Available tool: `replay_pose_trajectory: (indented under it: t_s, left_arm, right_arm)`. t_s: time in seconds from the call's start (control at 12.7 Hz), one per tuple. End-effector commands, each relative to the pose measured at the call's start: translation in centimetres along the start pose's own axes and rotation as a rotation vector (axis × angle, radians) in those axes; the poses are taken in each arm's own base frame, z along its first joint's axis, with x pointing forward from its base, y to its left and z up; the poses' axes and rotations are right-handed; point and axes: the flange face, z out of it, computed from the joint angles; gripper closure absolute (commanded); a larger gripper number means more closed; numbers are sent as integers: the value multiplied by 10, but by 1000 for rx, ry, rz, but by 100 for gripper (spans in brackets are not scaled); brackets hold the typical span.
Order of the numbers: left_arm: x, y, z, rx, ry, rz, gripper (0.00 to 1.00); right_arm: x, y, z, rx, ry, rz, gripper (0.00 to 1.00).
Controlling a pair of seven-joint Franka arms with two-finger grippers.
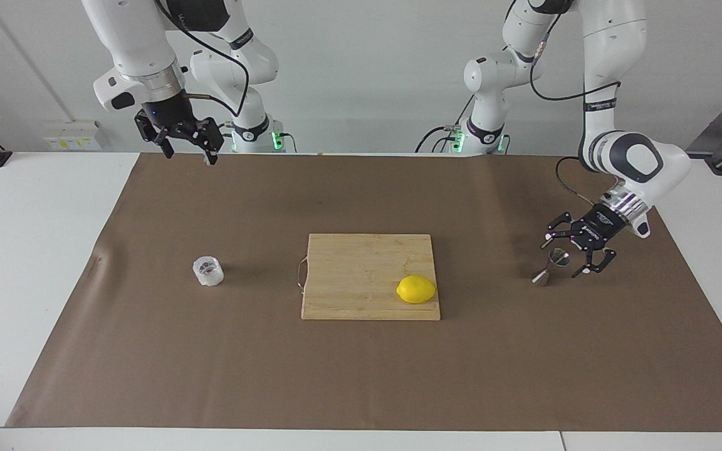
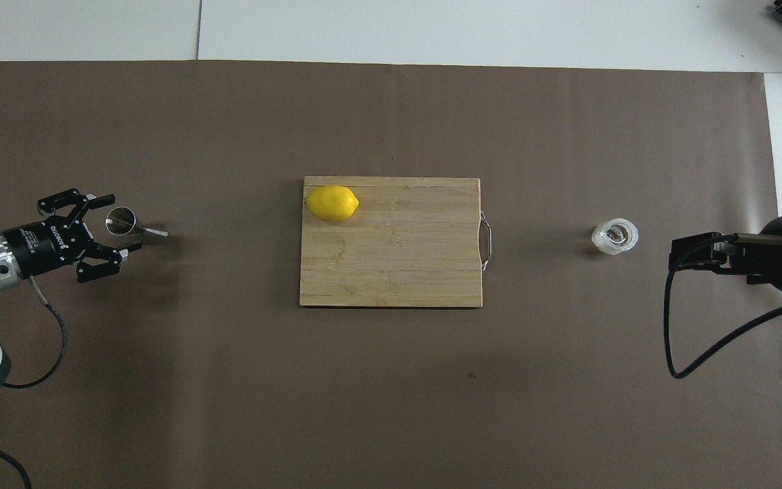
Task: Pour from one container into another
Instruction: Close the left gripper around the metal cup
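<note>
The clear faceted glass tumbler (image 1: 208, 271) (image 2: 614, 236) stands upright on the brown mat toward the right arm's end. The steel hourglass jigger (image 1: 551, 267) (image 2: 136, 228) stands on the mat toward the left arm's end. My left gripper (image 1: 563, 255) (image 2: 123, 223) is low and open, with a finger on either side of the jigger's upper cone, not closed on it. My right gripper (image 1: 189, 156) (image 2: 688, 253) is open, empty and raised over the mat toward the right arm's end, well clear of the tumbler.
A wooden cutting board (image 1: 361, 263) (image 2: 391, 265) with a wire handle lies mid-table between tumbler and jigger. A yellow lemon (image 1: 416, 289) (image 2: 332, 203) lies on its corner farthest from the robots, toward the jigger. White table shows around the mat.
</note>
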Motion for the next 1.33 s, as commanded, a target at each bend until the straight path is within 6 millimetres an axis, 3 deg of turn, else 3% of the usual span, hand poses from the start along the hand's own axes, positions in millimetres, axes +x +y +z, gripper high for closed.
replay_pose_trajectory:
  t_s: [0.0, 0.47, 0.63, 0.78, 1.02, 1.26]
  left_arm:
    - [5, -3, -1, -20, -11, -1, 3]
    - [4, -3, 0, -25, -16, -6, 21]
    - [4, -3, -1, -25, -17, -6, 42]
    - [4, -2, -1, -27, -16, -7, 55]
    - [2, -2, -1, -27, -19, -6, 93]
    - [-3, 0, 2, -21, -23, 3, 100]
  right_arm:
    - [-7, 2, 0, 21, 21, 27, 0]
    - [-7, 2, 2, 20, 17, 27, 0]
    - [-7, 2, 2, 20, 19, 25, 0]
    - [-7, 2, 3, 20, 17, 25, 0]
    - [-7, 2, 2, 20, 19, 25, 0]
    - [-7, 2, 2, 20, 19, 24, 0]
